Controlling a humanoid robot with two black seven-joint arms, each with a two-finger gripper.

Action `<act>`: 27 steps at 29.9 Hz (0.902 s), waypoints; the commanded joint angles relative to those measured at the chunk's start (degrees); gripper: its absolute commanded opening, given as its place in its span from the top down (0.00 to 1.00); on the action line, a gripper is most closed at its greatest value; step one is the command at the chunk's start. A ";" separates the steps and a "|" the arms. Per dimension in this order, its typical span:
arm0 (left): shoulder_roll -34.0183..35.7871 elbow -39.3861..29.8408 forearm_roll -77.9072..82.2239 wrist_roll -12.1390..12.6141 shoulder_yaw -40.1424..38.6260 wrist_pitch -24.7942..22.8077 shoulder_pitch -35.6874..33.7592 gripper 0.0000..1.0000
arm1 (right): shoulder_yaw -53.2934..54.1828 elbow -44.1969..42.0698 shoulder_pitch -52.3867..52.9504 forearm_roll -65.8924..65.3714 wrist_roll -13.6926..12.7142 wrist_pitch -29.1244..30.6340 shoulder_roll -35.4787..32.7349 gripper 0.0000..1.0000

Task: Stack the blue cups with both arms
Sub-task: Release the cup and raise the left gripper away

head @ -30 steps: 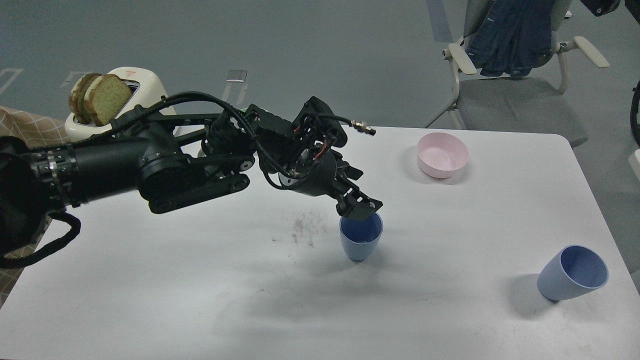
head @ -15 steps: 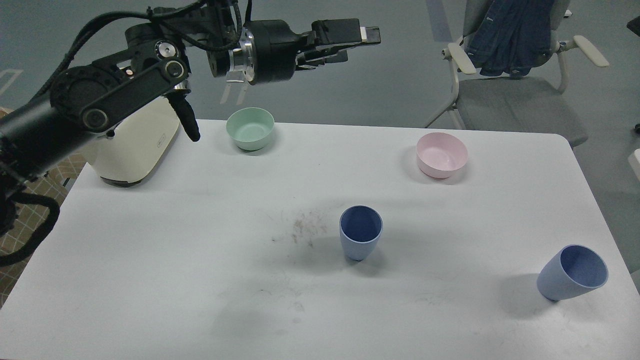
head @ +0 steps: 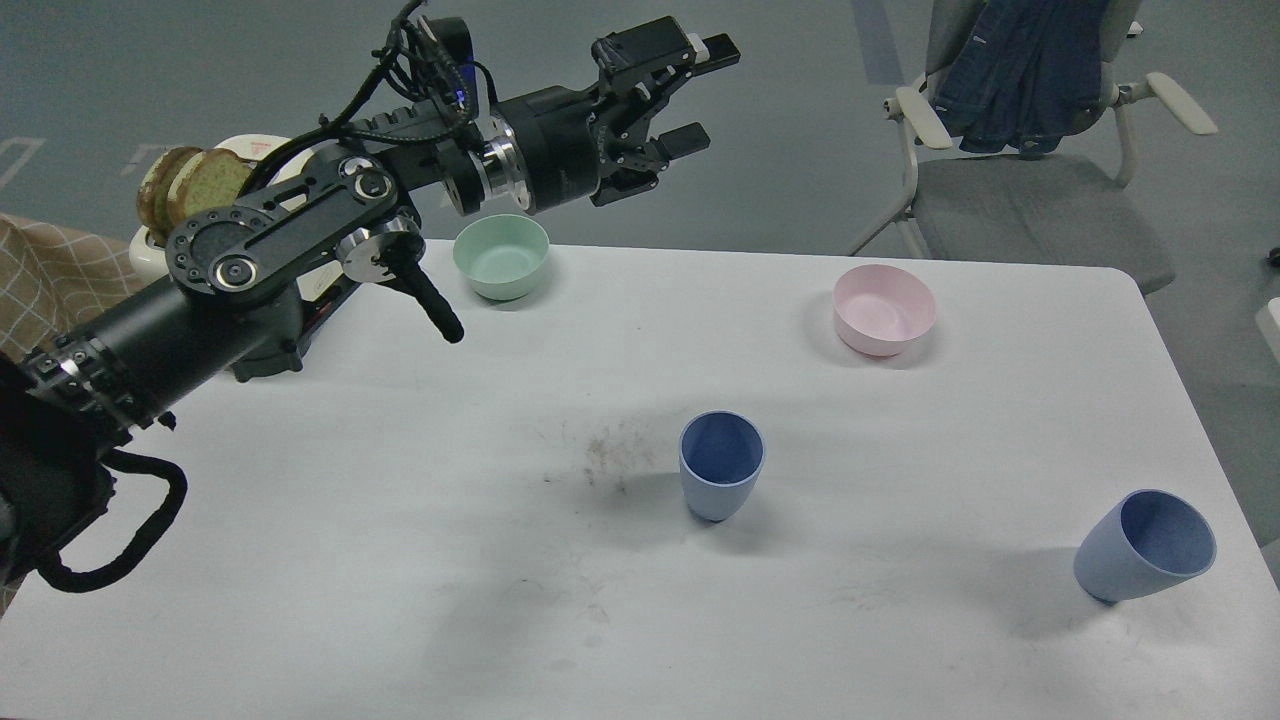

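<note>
Above table (head: 350,520), left gripper (head: 690,95) open (empty), two blue cups (head: 721,478) apart, no legible writing.

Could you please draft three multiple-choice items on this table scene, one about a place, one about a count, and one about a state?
1. Where does the pink bowl stand?
A. At the table's far right
B. Beside the toaster
C. Inside a blue cup

2. How many blue cups are on the table?
A. One
B. Two
C. Three

3. What is the state of the left gripper?
A. Shut on a cup
B. Shut on the green bowl
C. Open and holding nothing

Answers:
1. A, since the pink bowl sits near the table's far edge on the right side, apart from the other things.
2. B, since one blue cup stands near the middle and the other blue cup near the right edge.
3. C, since its fingers are spread in the air above the table's far edge with nothing between them.
</note>
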 commanded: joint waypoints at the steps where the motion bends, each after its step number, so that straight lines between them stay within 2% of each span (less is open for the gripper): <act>1: -2.10 1.01 0.17 -0.03 0.07 -0.18 0.11 0.06 | -0.11 4.51 -5.54 -7.22 1.28 -0.57 -0.80 0.00; 6: -2.54 1.10 0.26 -0.03 0.16 -0.27 0.11 0.05 | -0.02 9.70 -12.30 -14.08 2.59 -3.74 -1.77 0.00; 11: -3.16 1.10 0.17 0.06 0.16 -0.44 0.11 0.05 | -0.19 9.71 -15.03 -17.60 3.82 -3.92 -1.68 0.00; 14: -3.25 1.10 0.26 0.15 0.16 -0.45 0.11 0.05 | -0.81 9.27 -16.27 -21.63 5.49 -4.00 -1.68 0.00; 27: -3.16 1.10 0.26 0.15 0.42 -0.45 0.28 0.05 | -1.60 5.93 -17.24 -23.06 5.41 -5.23 3.24 0.01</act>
